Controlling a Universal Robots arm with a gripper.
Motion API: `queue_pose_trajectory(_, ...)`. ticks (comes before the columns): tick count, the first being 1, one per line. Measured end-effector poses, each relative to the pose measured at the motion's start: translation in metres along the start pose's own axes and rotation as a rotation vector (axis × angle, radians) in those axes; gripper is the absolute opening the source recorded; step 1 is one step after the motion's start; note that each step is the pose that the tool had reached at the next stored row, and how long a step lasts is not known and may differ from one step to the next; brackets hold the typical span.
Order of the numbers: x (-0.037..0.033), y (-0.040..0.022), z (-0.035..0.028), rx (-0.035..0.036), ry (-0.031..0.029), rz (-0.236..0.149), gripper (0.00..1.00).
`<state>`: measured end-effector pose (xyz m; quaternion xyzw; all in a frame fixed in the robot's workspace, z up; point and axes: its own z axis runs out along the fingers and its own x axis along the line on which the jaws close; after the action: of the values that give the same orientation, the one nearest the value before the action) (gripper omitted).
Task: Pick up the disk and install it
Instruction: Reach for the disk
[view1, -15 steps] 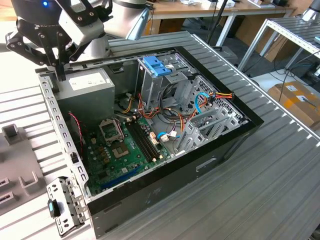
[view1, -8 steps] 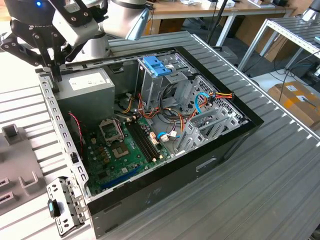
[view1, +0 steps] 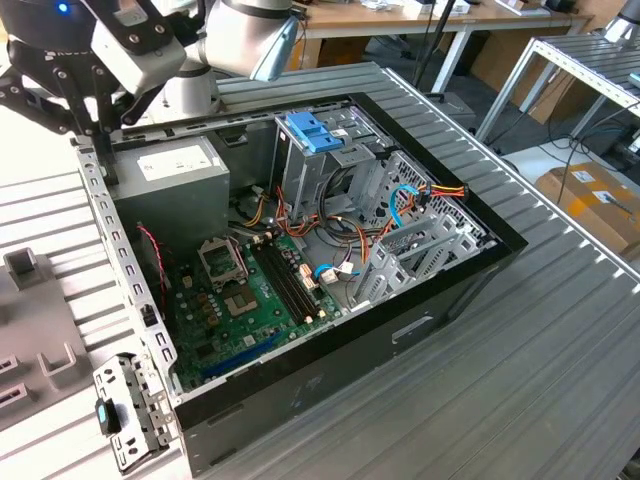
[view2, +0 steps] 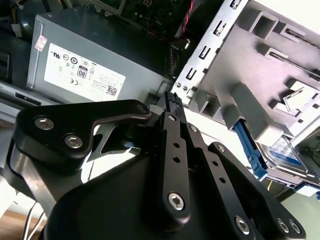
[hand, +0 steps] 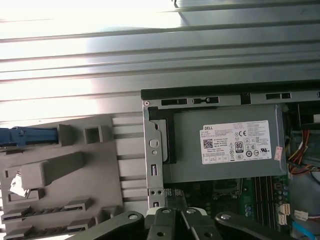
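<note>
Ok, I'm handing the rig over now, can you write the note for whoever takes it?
End effector: shut, empty, hovering at the corner of the case by the power supply.
Disk: lying in the grey fixture outside the case, not gripped.
Done: nothing that shows.
Left: both the pick and the install.

A grey robot arm (view1: 245, 35) reaches in from the exterior view's upper left. Its black gripper (view1: 97, 125) points straight down. In the second wrist view the fingers (view2: 171, 130) are pressed together at their tips, holding nothing.
</note>
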<state>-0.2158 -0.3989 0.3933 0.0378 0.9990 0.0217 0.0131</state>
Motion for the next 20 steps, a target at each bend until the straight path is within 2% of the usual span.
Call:
queue_pose_trajectory(7,0.0080,-0.0006,-0.0002,0.0000,0.0000,0.000,0.11)
queue_pose_trajectory(12,0.0196,-0.0015,-0.0006,0.0001,-0.0001,0.000,0.11)
queue_pose_trajectory(20,0.0319,-0.0024,-0.0008,-0.0001,-0.0002,0.000,0.11)
